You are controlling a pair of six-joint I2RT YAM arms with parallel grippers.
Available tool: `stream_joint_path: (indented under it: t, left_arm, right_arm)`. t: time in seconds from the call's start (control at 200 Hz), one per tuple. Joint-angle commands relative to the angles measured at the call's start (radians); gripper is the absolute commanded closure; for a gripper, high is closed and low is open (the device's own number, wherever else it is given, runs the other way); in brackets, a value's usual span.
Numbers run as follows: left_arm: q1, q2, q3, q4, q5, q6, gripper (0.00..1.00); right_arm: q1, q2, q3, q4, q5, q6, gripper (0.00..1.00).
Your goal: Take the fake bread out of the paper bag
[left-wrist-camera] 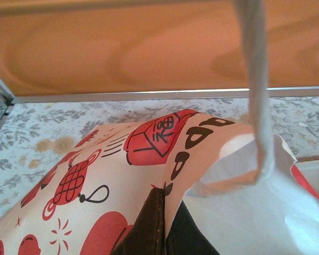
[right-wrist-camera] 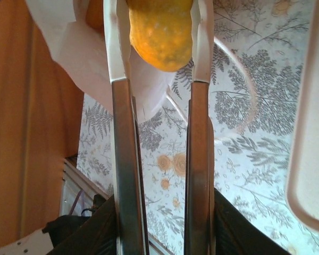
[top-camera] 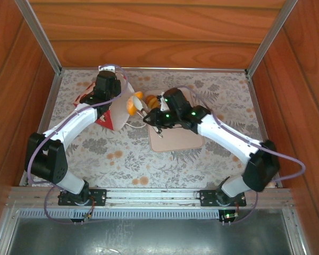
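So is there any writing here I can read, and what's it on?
"福": a single Chinese character, in a red shape printed on the bag.
Black strokes beside it: stylised and creased, I cannot read them.
No other writing visible.

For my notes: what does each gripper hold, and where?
Right gripper: a fake bread, by its rounded end. Left gripper: the paper bag, by its edge.

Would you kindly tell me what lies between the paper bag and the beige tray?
In the top view, the right gripper, shut on orange fake bread, lies between paper bag and tray.
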State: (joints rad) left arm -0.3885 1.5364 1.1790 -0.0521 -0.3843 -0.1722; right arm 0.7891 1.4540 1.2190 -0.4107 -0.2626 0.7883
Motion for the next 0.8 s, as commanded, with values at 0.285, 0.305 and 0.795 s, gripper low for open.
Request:
stream_joint_path:
  t: [0.285,0.305,0.795]
  left_arm:
    - [0.011,-0.031,-0.010,-0.016,-0.023,0.013,1.00]
    - [0.011,-0.032,-0.010,-0.018,-0.023,0.013,1.00]
    - [0.011,-0.063,-0.032,-0.019,-0.006,-0.011,1.00]
  right_arm:
    - [-0.054,-0.445,-0.257,-0.163,0.193,0.089,0.74]
    - [-0.056,-0.458,-0.272,-0.168,0.198,0.097,0.74]
    - [-0.060,-0.448,-0.508,0.047,0.076,0.241,0.67]
